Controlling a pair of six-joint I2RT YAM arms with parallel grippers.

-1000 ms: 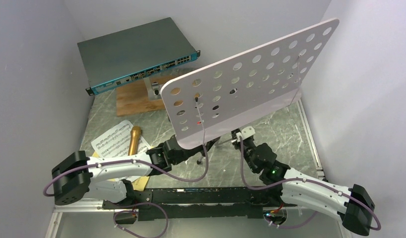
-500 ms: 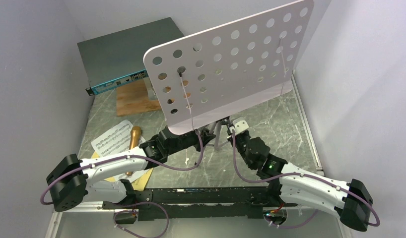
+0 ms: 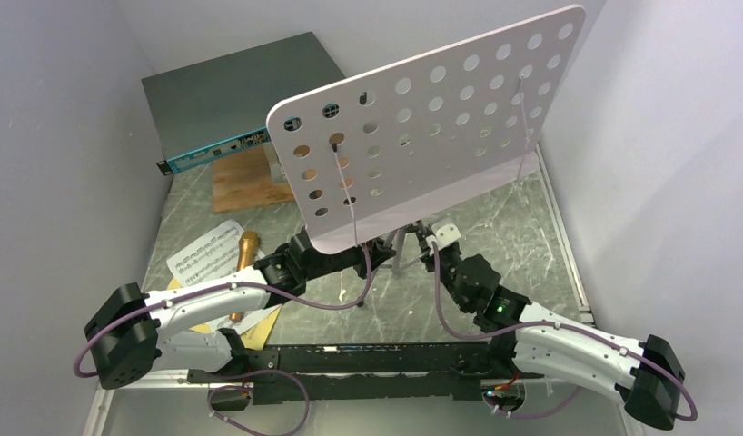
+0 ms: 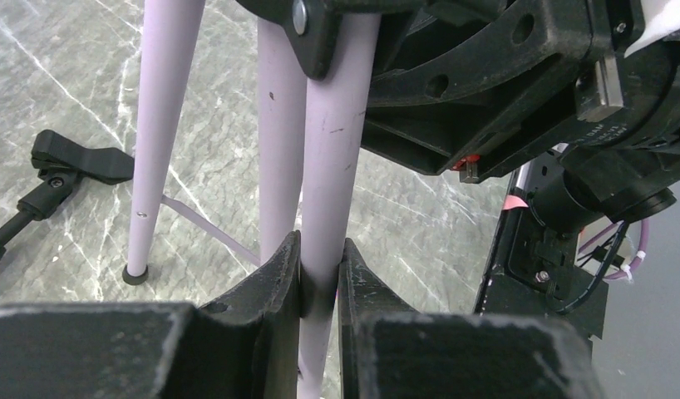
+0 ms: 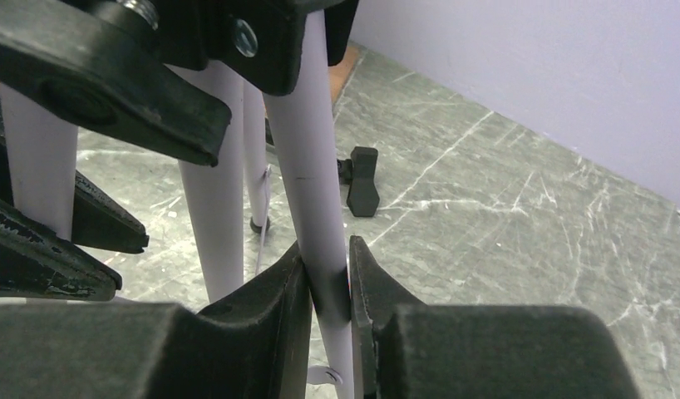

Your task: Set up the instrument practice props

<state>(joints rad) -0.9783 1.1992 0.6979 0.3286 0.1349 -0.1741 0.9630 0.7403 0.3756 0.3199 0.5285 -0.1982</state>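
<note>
Has swung the stand [image 3: 422, 173] left and nearer upright over mid-tabletop [image 3: 513, 236] within the last second. Clamps left end effector [image 4: 318, 258] and right end effector [image 5: 327, 262] each tight on one of its legs [image 4: 324, 166]. Leaves sheets [image 3: 197, 259] and microphone [image 3: 246, 256] lying left, probably next to place.

Grey marbled table [image 3: 522, 227]. Far-left corner: network switch [image 3: 222, 100], with a wooden board [image 3: 241, 182] just in front of it. Near left: music sheets [image 3: 197, 257] with the gold microphone [image 3: 246, 254] on top. Mid-table: a black mic stand [image 4: 66, 165] lies flat, and one music stand [image 4: 158, 125] foot is down.
</note>
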